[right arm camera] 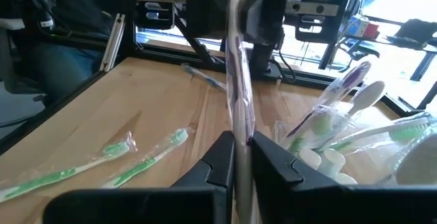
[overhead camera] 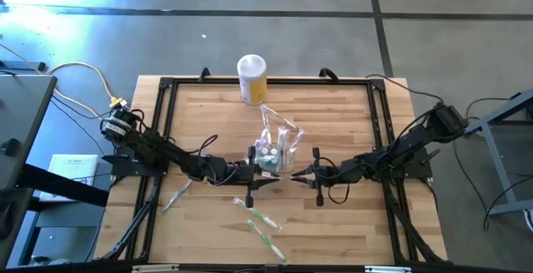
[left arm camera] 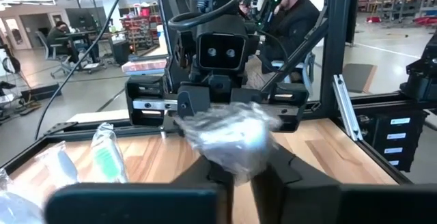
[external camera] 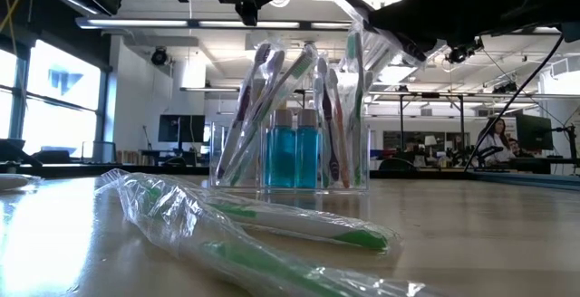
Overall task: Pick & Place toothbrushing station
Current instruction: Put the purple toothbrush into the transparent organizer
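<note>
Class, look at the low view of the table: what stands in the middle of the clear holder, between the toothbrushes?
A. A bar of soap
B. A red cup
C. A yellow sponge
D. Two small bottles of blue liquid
D: the toothbrushing station holds two small bottles of blue liquid at its centre, with wrapped toothbrushes leaning on either side.

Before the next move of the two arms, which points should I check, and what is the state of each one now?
1. Right hand shut on the plastic wrapper: ok.
2. Left hand closed on crumpled plastic wrapper: ok.
3. Both hands on the same wrapper: cannot tell.
4. Toothbrushing station standing upright: ok.
5. Yellow canister away from both arms: ok.
6. Wrapped toothbrushes lying loose, not stowed: not ok.
</note>
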Controlling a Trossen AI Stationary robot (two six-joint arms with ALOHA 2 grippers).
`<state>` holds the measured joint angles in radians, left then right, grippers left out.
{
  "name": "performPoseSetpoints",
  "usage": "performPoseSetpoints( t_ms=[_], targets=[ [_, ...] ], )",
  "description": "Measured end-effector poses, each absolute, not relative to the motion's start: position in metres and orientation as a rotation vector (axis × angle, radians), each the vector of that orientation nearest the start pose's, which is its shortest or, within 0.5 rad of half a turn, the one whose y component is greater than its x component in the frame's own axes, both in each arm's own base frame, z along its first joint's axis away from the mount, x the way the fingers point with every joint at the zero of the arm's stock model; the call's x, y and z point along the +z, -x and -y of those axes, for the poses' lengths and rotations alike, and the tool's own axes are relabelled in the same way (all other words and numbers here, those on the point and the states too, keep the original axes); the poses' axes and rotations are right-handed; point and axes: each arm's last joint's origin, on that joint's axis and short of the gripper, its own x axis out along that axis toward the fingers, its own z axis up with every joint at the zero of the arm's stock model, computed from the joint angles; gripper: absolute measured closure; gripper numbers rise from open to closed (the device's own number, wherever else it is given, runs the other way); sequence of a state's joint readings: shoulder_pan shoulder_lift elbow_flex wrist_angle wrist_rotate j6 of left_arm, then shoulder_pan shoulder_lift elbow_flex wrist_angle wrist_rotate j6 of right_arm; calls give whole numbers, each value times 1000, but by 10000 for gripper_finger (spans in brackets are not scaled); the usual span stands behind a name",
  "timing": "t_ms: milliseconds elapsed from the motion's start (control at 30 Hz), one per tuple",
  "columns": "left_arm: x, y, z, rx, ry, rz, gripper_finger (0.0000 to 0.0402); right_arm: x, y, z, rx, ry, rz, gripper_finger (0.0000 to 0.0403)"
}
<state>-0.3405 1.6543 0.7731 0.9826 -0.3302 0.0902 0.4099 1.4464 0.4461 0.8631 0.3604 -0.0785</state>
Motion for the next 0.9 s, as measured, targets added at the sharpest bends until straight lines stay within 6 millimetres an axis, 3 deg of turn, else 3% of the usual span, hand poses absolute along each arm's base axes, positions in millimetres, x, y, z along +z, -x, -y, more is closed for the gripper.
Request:
performPoseSetpoints(
  t_ms=[67, 900],
  targets=[
    [225, -323, 104, -7, -59, 91, 390, 178, -246, -96, 55, 125, -130, 366],
    [227, -320, 104, -38, -32, 48, 396, 176, -241, -107, 76, 206, -153, 352]
  ],
)
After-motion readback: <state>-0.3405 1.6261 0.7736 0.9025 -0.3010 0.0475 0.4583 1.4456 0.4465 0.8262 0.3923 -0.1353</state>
